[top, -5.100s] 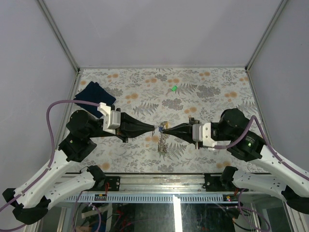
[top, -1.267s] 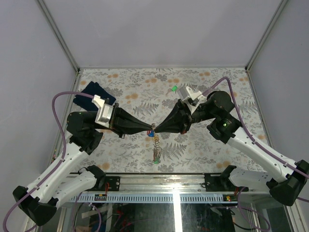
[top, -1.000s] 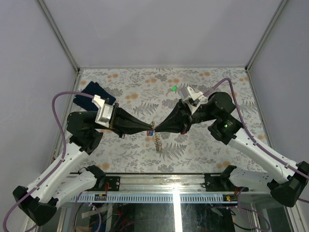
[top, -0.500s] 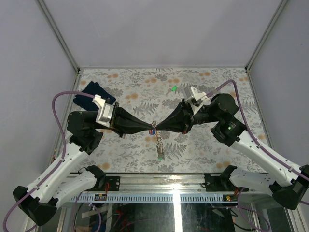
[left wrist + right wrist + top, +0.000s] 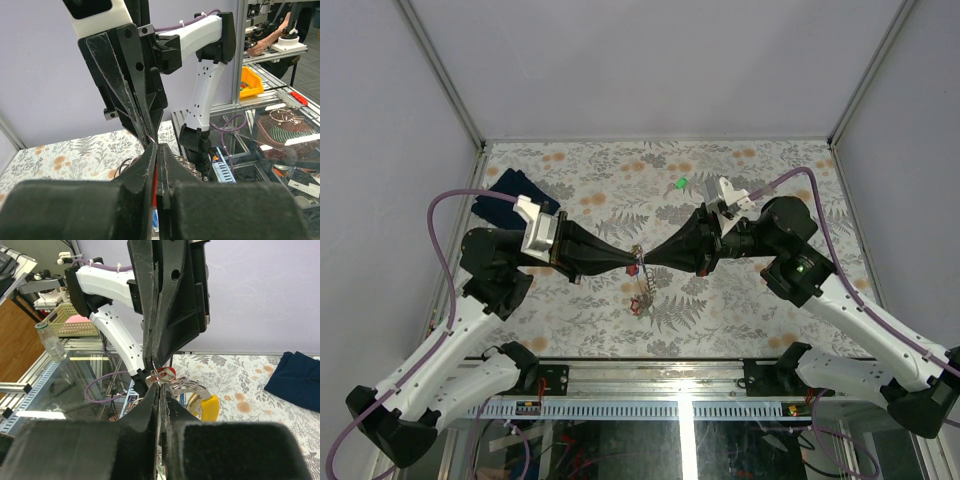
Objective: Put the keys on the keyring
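Over the floral counter, with a dark blue cloth at its far-left corner, the left end effector is clamped on a thin metal part at the keyring. The right end effector, meeting it tip to tip, pinches the keyring, whose chain dangles. A green-tagged key lies well apart.

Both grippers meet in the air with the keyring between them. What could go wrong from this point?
1. The left gripper and right gripper pinch with only their fingertips, the left on thin metal at the keyring, the right seemingly on the keyring, which hangs above the table. A small slip could drop it.
2. The green key lies alone far back. Fetching it takes one gripper away, so the hold may fail.
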You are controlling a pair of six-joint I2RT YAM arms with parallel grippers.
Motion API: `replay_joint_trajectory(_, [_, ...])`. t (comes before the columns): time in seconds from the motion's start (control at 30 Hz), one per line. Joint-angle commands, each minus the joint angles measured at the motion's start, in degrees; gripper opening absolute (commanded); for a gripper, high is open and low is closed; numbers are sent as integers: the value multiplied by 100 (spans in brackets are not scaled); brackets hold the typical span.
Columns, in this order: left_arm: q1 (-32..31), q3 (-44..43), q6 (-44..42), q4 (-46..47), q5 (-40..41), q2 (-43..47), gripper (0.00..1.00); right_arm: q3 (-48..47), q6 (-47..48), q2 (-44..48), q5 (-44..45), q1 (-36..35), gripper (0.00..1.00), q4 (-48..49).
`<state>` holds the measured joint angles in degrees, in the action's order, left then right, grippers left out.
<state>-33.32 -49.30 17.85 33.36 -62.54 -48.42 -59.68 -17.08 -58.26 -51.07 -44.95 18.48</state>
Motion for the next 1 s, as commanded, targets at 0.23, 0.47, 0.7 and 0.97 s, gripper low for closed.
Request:
replay_joint_trajectory(0.23, [-29,-177,-262,-264,-147,152,0,-49,21,348,958,41,0,200])
replay_joint_trajectory(0.47, [-28,-197,-340,-386,-153,175,0,-52,86,408,1161,34,0,24])
replay_joint_trajectory(0.7, [-31,-199,-378,-435,-139,180,0,-61,115,453,1354,35,0,-104])
replay_joint_trajectory(0.97, [-34,-277,-541,-687,-117,195,0,-48,131,508,1521,36,0,-171])
